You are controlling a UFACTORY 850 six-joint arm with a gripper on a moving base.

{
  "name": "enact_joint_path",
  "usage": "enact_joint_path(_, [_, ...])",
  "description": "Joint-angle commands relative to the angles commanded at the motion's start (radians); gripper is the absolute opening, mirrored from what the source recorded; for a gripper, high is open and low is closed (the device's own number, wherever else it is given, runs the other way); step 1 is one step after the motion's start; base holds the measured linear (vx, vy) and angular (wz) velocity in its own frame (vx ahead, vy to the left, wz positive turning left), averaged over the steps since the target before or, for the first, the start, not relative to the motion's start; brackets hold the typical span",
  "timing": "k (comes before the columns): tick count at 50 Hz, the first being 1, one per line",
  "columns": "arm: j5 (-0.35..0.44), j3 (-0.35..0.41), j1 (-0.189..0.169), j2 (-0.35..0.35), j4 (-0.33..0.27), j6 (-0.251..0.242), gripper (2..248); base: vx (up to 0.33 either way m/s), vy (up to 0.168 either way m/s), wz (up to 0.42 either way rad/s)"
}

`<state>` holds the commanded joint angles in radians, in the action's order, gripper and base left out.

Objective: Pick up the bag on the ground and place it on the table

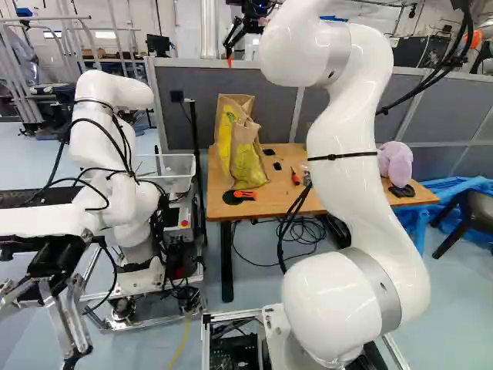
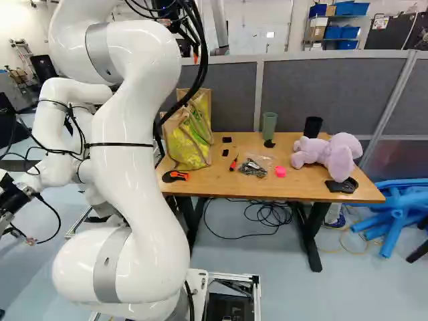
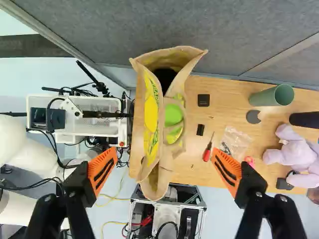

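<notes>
High over the table, my gripper (image 1: 232, 51) hangs at the top of the left base view. Seen from the wrist, the gripper (image 3: 164, 163) is open, its orange-padded fingers wide apart with nothing gripped. The brown and yellow paper bag (image 3: 151, 112) stands upright on the wooden table (image 3: 199, 167), below the gripper and ahead of it. Its top gapes, and a dark hollow shows inside. In the left base view the bag (image 1: 245, 154) is at the table's left end, near the grey partition. No bag shows on the ground.
Another robot (image 1: 115, 162) stands left of the table. On the tabletop are a green cup (image 2: 269, 126), a black cup (image 2: 313, 127), a purple plush toy (image 2: 328, 154), a red screwdriver (image 3: 207, 149) and an orange-black tool (image 2: 175, 176). A grey partition (image 2: 321, 87) runs behind.
</notes>
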<state>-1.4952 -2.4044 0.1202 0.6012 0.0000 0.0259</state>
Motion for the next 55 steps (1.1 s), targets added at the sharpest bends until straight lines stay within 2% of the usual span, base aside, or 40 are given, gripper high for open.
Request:
enact_joint_path(25, [0.0, 0.0, 0.0, 0.0, 0.0, 0.0, 247, -0.006, -0.054, 0.01])
enact_joint_path(55, [0.0, 0.0, 0.0, 0.0, 0.0, 0.0, 247, -0.06, -0.037, 0.01])
